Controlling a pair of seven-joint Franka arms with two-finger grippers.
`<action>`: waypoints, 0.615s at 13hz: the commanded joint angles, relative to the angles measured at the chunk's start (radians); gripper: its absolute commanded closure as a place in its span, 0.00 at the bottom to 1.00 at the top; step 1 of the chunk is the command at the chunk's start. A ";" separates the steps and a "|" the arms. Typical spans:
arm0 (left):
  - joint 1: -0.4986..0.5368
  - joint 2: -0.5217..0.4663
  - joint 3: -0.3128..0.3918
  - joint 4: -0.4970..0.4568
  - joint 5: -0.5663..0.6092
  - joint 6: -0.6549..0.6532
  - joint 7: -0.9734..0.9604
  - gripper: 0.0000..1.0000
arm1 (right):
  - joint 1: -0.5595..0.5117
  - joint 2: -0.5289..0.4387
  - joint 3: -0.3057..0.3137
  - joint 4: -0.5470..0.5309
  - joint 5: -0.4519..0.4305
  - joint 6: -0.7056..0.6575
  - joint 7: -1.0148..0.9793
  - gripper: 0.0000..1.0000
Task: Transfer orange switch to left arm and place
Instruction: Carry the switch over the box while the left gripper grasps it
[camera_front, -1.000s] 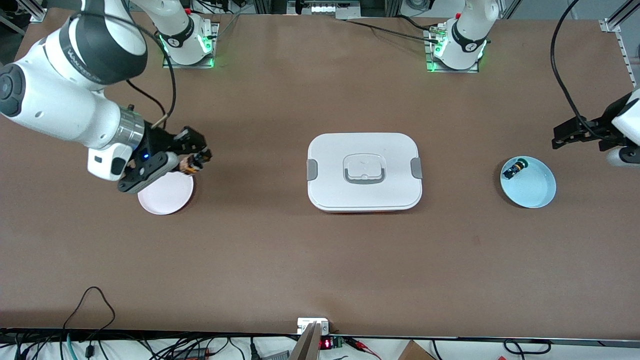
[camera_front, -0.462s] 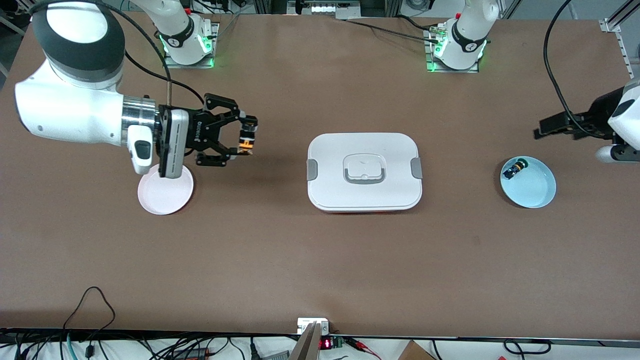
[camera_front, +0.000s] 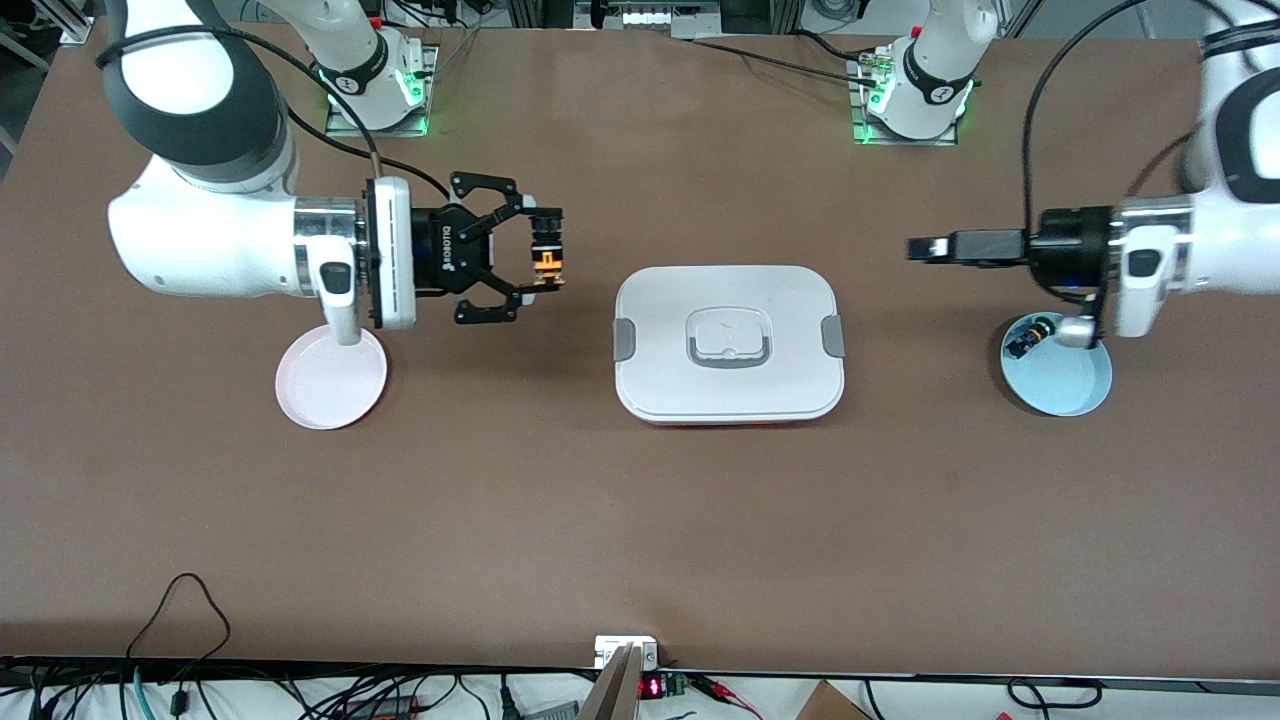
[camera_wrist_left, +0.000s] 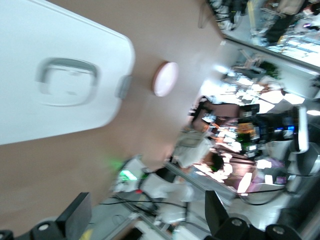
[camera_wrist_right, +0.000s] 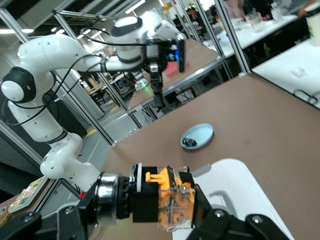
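Note:
My right gripper (camera_front: 545, 262) is shut on the orange switch (camera_front: 546, 256), a small black and orange part, and holds it level in the air beside the box's end toward the right arm. In the right wrist view the switch (camera_wrist_right: 167, 199) sits crosswise between the fingers of the right gripper (camera_wrist_right: 172, 216). The white box (camera_front: 728, 343) with grey clasps lies at the table's middle. My left gripper (camera_front: 928, 246) is open and empty, pointing at the box over the table between the box and the blue plate. In the left wrist view its fingers (camera_wrist_left: 79, 214) stand wide apart.
A pink plate (camera_front: 331, 380) lies under the right arm's wrist. A blue plate (camera_front: 1062, 378) at the left arm's end holds a small black-and-yellow component (camera_front: 1024, 340). The left wrist view shows the box (camera_wrist_left: 55, 85) and the pink plate (camera_wrist_left: 165, 78).
My right gripper has risen from over the pink plate and moved toward the box with the switch, turning level. My left arm has swung in over the blue plate toward the box.

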 joint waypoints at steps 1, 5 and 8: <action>-0.027 -0.026 -0.186 -0.099 -0.247 0.270 -0.053 0.00 | 0.052 0.032 -0.003 -0.002 0.106 0.031 -0.139 0.79; -0.069 -0.017 -0.330 -0.114 -0.520 0.549 -0.039 0.00 | 0.105 0.090 -0.003 -0.002 0.320 0.042 -0.249 0.79; -0.108 -0.003 -0.362 -0.097 -0.596 0.672 -0.036 0.00 | 0.119 0.095 -0.005 -0.002 0.332 0.053 -0.250 0.79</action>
